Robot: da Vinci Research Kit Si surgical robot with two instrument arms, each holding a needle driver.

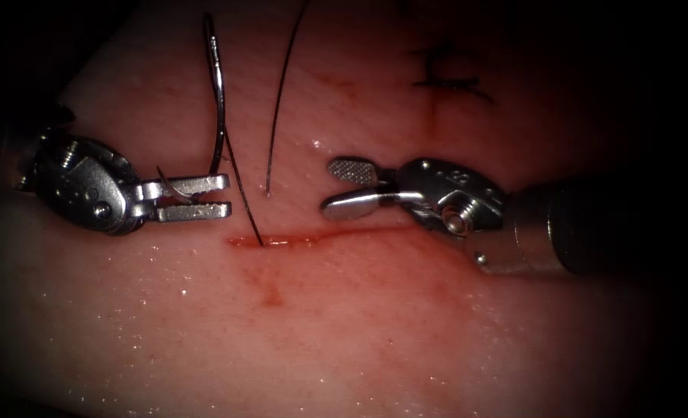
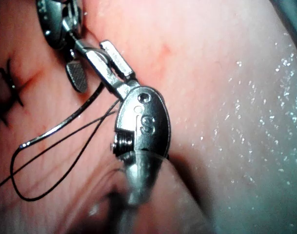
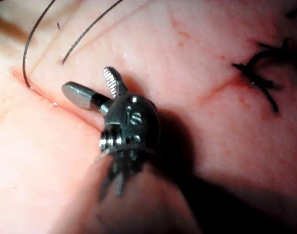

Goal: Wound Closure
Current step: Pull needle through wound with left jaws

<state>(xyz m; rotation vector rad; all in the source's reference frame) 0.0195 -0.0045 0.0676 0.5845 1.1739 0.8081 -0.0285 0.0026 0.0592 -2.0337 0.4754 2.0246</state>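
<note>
My left tool (image 1: 224, 197) sits left of the cut (image 1: 320, 237), its jaws shut on the curved needle (image 1: 218, 93) near one end. The needle is out of the tissue (image 1: 359, 333) and arcs upward from the jaws. Black thread (image 1: 243, 197) runs down from the needle into the left end of the cut. A second strand (image 1: 278, 101) enters the tissue just above the cut. My right tool (image 1: 330, 187) hovers over the middle of the cut, open and holding nothing. Up close, the left tool (image 2: 116, 66) grips the needle (image 2: 60, 127). The right tool (image 3: 89, 85) is spread wide beside the thread (image 3: 25, 63).
A finished black stitch (image 1: 448, 73) lies on the tissue at the upper right, and is also visible as the stitch (image 3: 260, 78) and the stitch (image 2: 9, 90). Red fluid (image 1: 270, 294) stains the cut line and the tissue below it. A loop of thread (image 2: 50, 192) lies loose.
</note>
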